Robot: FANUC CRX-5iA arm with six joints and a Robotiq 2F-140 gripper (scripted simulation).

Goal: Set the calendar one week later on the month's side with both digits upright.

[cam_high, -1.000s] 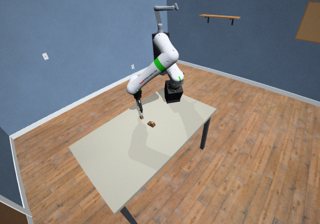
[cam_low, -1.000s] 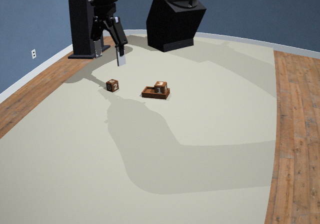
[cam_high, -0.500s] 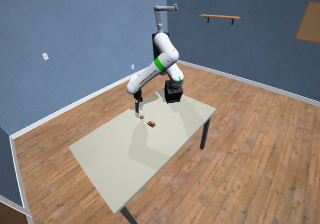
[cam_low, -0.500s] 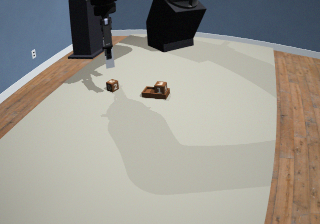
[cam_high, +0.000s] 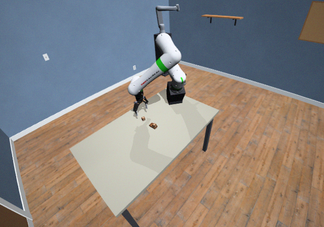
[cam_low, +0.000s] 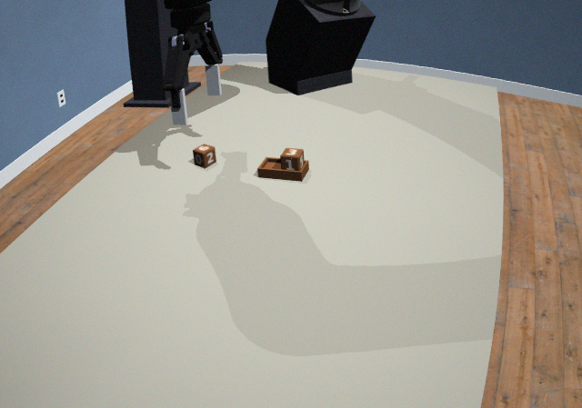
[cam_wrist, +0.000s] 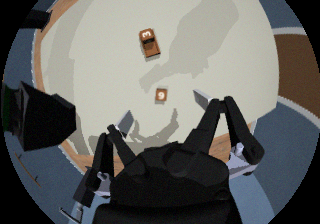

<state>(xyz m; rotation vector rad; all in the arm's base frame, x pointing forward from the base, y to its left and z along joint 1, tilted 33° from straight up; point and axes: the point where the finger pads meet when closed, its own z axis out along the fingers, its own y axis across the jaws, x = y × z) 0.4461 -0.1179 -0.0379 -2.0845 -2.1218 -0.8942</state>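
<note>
A small brown tray [cam_low: 279, 168] lies flat on the table. One brown cube [cam_low: 292, 158] stands in its right half and shows a white 1 toward the exterior camera. The tray's left half is empty. A second cube [cam_low: 204, 155] stands on the table to the left of the tray, apart from it, showing a 2 and a 0 on its sides. My gripper [cam_low: 194, 94] is open and empty, hanging above the table behind and to the left of the loose cube. The wrist view shows the loose cube [cam_wrist: 162, 95] between the fingertips' line of sight and the tray [cam_wrist: 150, 43] farther off.
The black robot base [cam_low: 315, 33] stands at the table's far edge, behind the tray. A black pedestal [cam_low: 145, 37] stands on the floor behind the gripper. The table's left edge runs close to the gripper.
</note>
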